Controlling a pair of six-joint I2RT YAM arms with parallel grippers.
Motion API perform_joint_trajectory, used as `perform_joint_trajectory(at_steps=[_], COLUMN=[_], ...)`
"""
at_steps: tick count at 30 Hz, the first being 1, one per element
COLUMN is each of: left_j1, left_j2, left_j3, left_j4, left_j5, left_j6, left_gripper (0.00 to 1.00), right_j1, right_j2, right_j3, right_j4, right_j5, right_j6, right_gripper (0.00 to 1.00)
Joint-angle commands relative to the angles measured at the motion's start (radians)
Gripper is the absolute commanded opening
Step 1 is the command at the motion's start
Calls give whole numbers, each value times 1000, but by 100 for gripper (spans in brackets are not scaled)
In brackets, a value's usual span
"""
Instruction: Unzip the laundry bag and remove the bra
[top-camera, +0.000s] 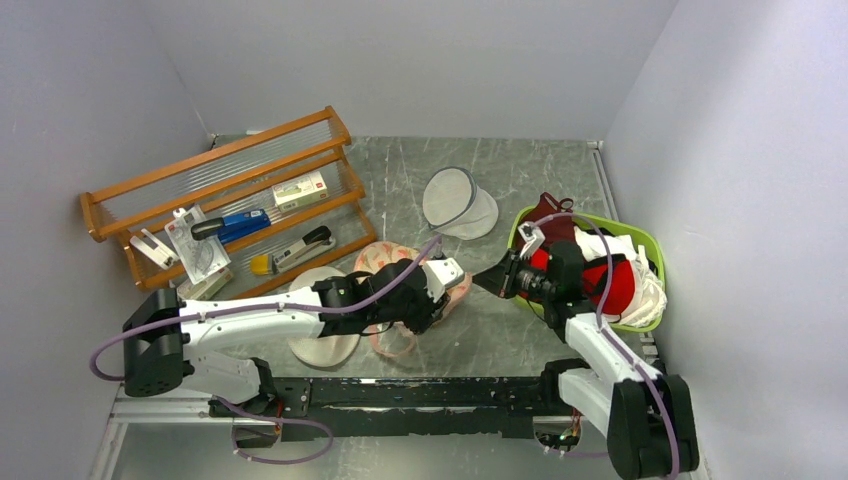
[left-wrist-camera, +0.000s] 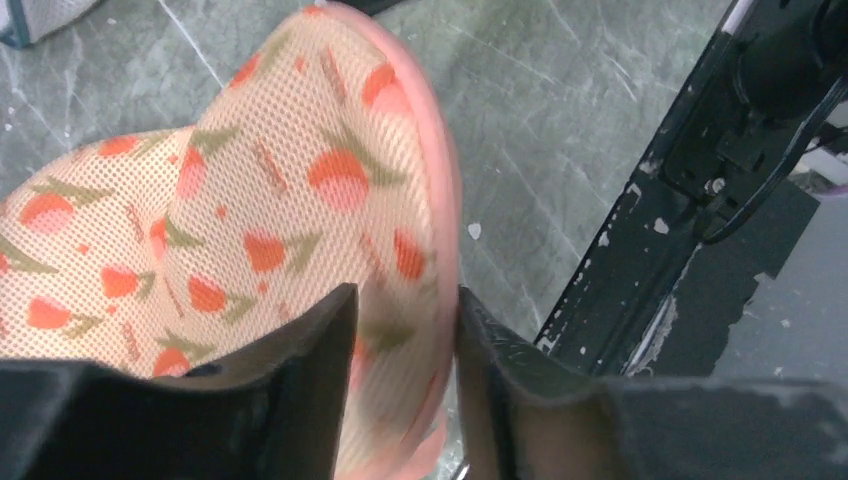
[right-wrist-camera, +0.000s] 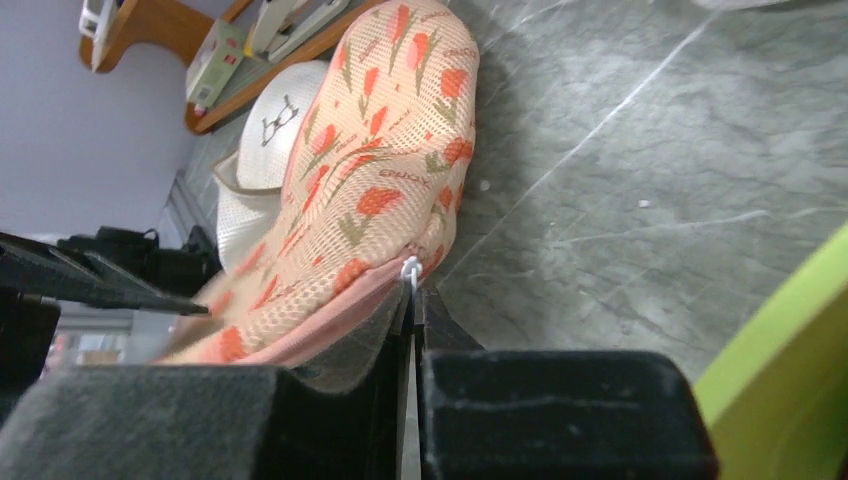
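**A:** Left wrist view first. What is the left gripper (left-wrist-camera: 405, 300) doing?

**B:** Its jaws stand a little apart, astride the pink rim (left-wrist-camera: 445, 200) of the bag (left-wrist-camera: 250, 200). Padded mesh fills the gap between them. I cannot tell whether they pinch it or only flank it.

**A:** And the right wrist view?

**B:** The right gripper (right-wrist-camera: 413, 295) is closed tight. The small white zip pull (right-wrist-camera: 410, 267) sits at its very tips, nipped between them as far as I can judge. The bag stretches straight away from those tips, its long axis running toward the rack (right-wrist-camera: 150, 20) beyond its far end. The rim runs the same way along its lower edge. A cream bag (right-wrist-camera: 265, 130) lies against its far side.

**A:** Does the top view agree?

**B:** Yes. The bag lies between the two grippers, much of it under the left arm. The right gripper points at the bag's right end and the left one sits over its middle. A green basket (top-camera: 640, 237) holding red garments is well to the bag's right. A round pouch (top-camera: 455, 200) lies beyond the bag, apart from it.

**A:** Where is the bra?

**B:** No orange bra shows in any view. I take it to be zipped inside the bag.

**A:** What does the next move depend on?

**B:** The zip line leads away from the right gripper's tips along the bag's length. The right arm is at the pull, so I would expect it to draw the pull round the rim. The left would need a firm hold, or the bag will simply slide along with the pull.
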Motion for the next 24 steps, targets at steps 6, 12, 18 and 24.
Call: perform_joint_trajectory(at_steps=[6,12,18,24], left_j1=[34,156,195,198], left_j2=[-13,-49,-152,-414], left_j3=[111,335,475,195], left_j4=[-2,-118,-112,193], left_j5=[82,91,-46,-231], left_j6=[5,51,147,258], left_gripper=[84,87,89,100], right_j1=[-9,-9,29,329], right_j2=[-159,-202,-204,-153], right_j3=[107,161,164,242], right_j4=[-239,-349,-373,-425], right_j5=[169,230,225,492], right_j6=[-88,-117,-133,-163], right_gripper=[20,36,63,77])
